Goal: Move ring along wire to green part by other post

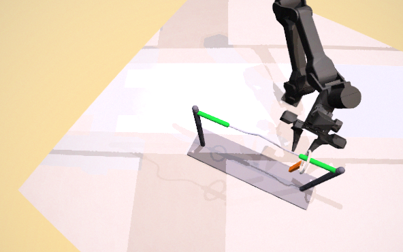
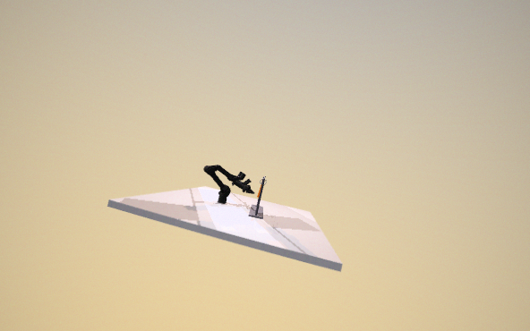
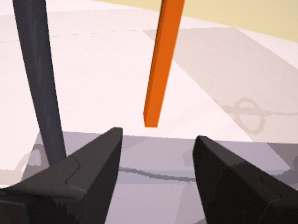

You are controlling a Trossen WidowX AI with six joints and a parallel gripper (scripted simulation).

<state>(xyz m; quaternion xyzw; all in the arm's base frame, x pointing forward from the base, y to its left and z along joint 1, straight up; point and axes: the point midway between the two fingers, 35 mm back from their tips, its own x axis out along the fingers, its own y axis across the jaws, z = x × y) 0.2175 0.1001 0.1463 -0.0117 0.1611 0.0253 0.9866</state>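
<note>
The pale ring point(image 1: 301, 171) hangs around the green part point(image 1: 323, 165) next to the right post point(image 1: 318, 180) in the top view, near that part's inner end. Its orange handle point(image 1: 295, 167) point(image 2: 260, 191) point(image 3: 162, 65) hangs down from it. My gripper point(image 1: 301, 150) point(image 2: 253, 192) point(image 3: 158, 140) is open and empty. Its fingertips are apart from the handle, which shows beyond them in the wrist view. In the top view one fingertip appears close to the ring's top; the exact gap there cannot be told.
The thin grey wire point(image 1: 259, 135) runs left to the other green part point(image 1: 213, 119) and the left post point(image 1: 199, 129). Both posts stand on a grey base plate point(image 1: 204, 156) point(image 3: 150, 200). A dark post point(image 3: 42, 75) stands left of the handle in the wrist view.
</note>
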